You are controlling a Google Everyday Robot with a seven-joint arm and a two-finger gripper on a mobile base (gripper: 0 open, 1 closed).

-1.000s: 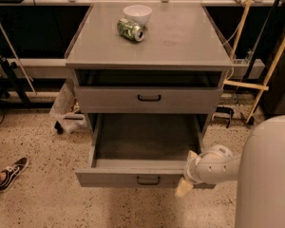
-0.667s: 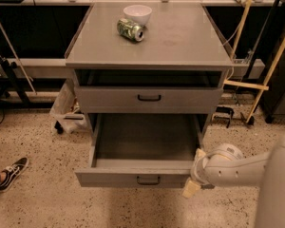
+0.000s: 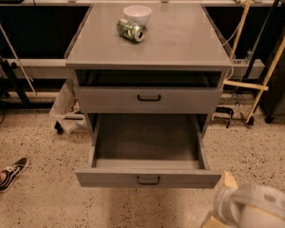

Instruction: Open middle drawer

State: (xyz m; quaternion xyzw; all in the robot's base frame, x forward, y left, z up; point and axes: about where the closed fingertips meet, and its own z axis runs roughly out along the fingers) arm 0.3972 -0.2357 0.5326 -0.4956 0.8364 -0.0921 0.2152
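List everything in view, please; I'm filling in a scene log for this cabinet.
cabinet: 1, grey, centre of view
bowl: 1, white, on the cabinet top, back left
can: 1, green, lying on its side just in front of the bowl
upper drawer: 1, grey with black handle, directly above the middle drawer
middle drawer: 1, grey with black handle, pulled out, nothing visible inside
plastic bag: 1, pale, on the floor left of the cabinet
shoe: 1, black with white sole, on the floor at the left edge
wooden slats: several, pale yellow, right of the cabinet
gripper: 1, white and tan, bottom right corner, beside the middle drawer's right front corner
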